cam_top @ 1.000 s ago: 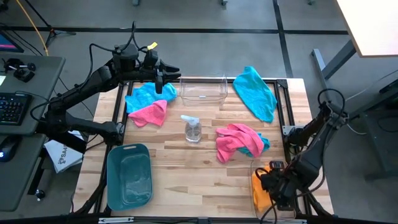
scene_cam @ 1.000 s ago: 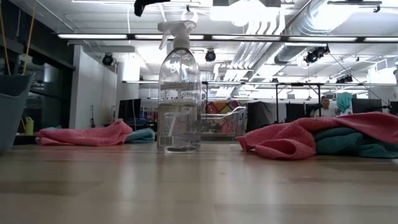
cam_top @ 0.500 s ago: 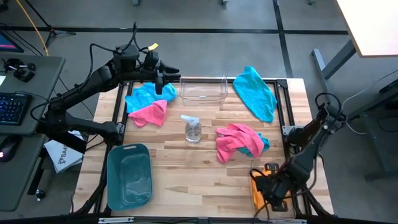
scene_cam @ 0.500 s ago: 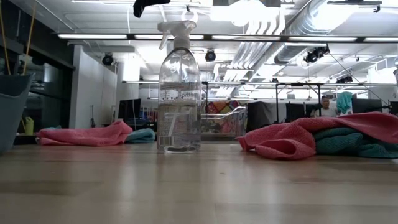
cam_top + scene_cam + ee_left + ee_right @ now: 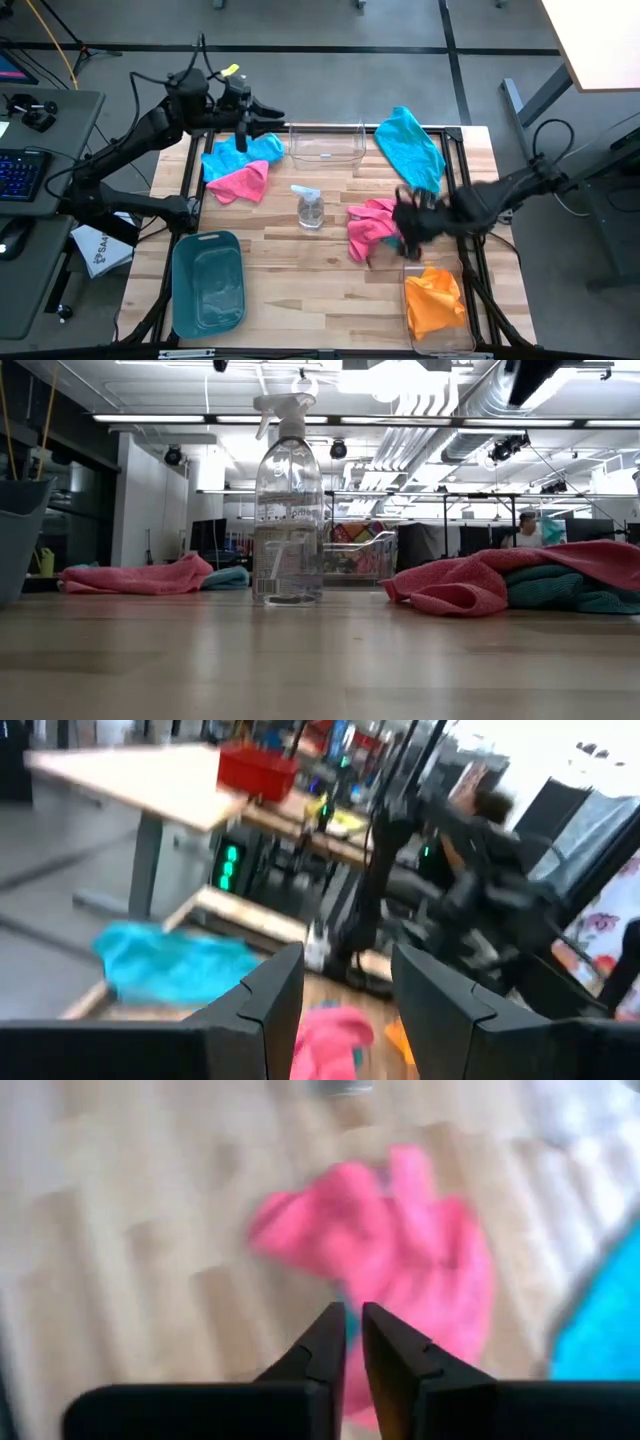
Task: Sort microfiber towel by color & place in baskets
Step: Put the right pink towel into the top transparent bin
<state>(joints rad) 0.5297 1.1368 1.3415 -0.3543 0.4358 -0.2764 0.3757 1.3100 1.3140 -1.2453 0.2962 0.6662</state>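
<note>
A pink towel (image 5: 372, 224) lies bunched over a teal one (image 5: 424, 232) on the table's right middle. My right gripper (image 5: 398, 225) is moving fast, well above this pile, shut and empty; its wrist view shows the pink towel (image 5: 400, 1250) beyond the fingertips (image 5: 353, 1330). An orange towel (image 5: 434, 299) lies in the clear basket (image 5: 412, 268) at the near right. At the far left, a teal towel (image 5: 236, 152) and a pink towel (image 5: 240, 183) lie together, with my left gripper (image 5: 243, 125) open above them. Another teal towel (image 5: 411, 148) lies at the far right.
A clear spray bottle (image 5: 309, 207) stands upright mid-table, left of the pink pile. A clear basket (image 5: 326, 146) sits at the far middle, and a teal basket (image 5: 207, 282) at the near left. Bare wood lies between the bottle and the near edge.
My right gripper has left the near-right basket and swung up and toward the far edge and the left, over to the pink pile. The orange towel stays in that basket, now uncovered. My left gripper has risen a little.
</note>
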